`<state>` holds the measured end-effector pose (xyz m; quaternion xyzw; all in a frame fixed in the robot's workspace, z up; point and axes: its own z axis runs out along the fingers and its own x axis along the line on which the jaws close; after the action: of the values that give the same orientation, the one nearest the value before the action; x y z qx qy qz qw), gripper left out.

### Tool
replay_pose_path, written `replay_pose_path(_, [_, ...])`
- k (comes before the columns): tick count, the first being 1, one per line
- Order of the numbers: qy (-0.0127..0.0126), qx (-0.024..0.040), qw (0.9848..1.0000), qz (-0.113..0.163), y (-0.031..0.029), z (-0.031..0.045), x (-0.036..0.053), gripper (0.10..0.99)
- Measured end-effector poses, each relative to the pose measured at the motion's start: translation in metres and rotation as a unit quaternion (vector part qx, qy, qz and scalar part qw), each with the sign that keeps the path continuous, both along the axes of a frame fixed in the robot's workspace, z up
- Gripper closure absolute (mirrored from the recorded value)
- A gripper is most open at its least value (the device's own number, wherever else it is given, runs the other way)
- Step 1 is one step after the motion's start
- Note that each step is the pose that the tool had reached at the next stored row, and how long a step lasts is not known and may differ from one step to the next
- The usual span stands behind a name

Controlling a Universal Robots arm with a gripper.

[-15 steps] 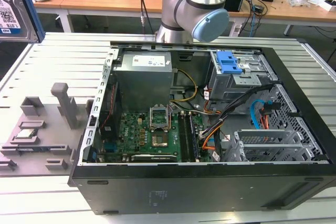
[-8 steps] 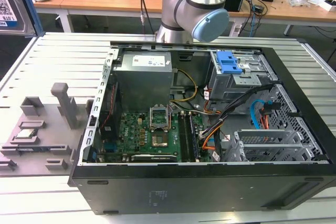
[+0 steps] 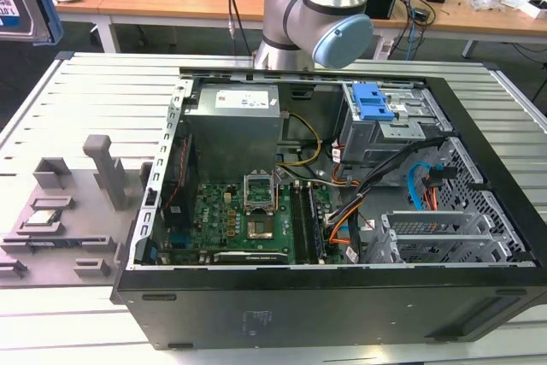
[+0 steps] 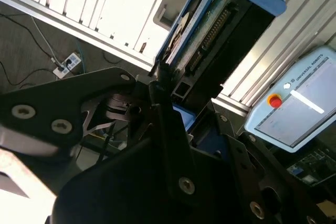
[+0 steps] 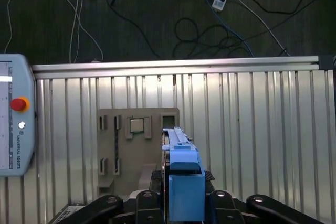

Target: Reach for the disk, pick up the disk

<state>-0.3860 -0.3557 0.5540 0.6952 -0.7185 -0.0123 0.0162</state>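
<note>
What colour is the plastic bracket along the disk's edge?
Blue. The bracket on the disk shows best in the first wrist view.

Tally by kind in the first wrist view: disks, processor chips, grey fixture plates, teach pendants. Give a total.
disk: 1
processor chip: 1
grey fixture plate: 1
teach pendant: 1
Total: 4

Under the disk [image 5: 184, 192] you've bare ribbed table [image 5: 262, 129] one side of the grey fixture block [image 5: 139, 153], teach pendant [image 5: 16, 129] the other.
</note>
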Motion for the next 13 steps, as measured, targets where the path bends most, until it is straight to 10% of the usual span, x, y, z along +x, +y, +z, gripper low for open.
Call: replay_pose_path(13, [0.0004, 0.0000, 1.0000, 0.000, 0.0001, 0.0308, 0.0007, 0.718])
